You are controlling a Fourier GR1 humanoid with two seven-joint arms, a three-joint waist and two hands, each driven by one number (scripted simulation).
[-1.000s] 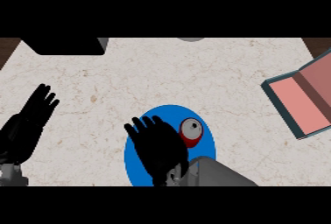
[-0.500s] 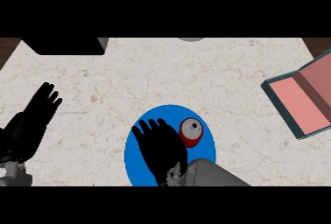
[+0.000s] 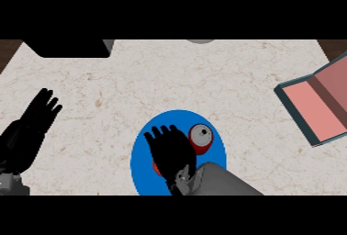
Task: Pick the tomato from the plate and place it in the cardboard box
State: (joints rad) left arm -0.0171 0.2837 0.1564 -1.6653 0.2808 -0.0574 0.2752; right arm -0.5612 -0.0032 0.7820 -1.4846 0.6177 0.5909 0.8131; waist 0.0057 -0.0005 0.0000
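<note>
The tomato [image 3: 198, 139] lies on the blue plate [image 3: 143, 158], not yet grasped, with the right hand [image 3: 170, 150] spread open just above it, the left hand [image 3: 32, 126] resting open at the left edge, and the cardboard box [image 3: 321, 108] well apart at right.

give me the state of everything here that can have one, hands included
tomato: on the plate, under the right hand, not lifted
plate: flat on the counter, partly under the right hand
box: open, nothing seen inside, partly cut off at the right edge
right hand: open, fingers straight, over the plate, above the tomato
left hand: open, resting near the left edge, fingers up
</note>
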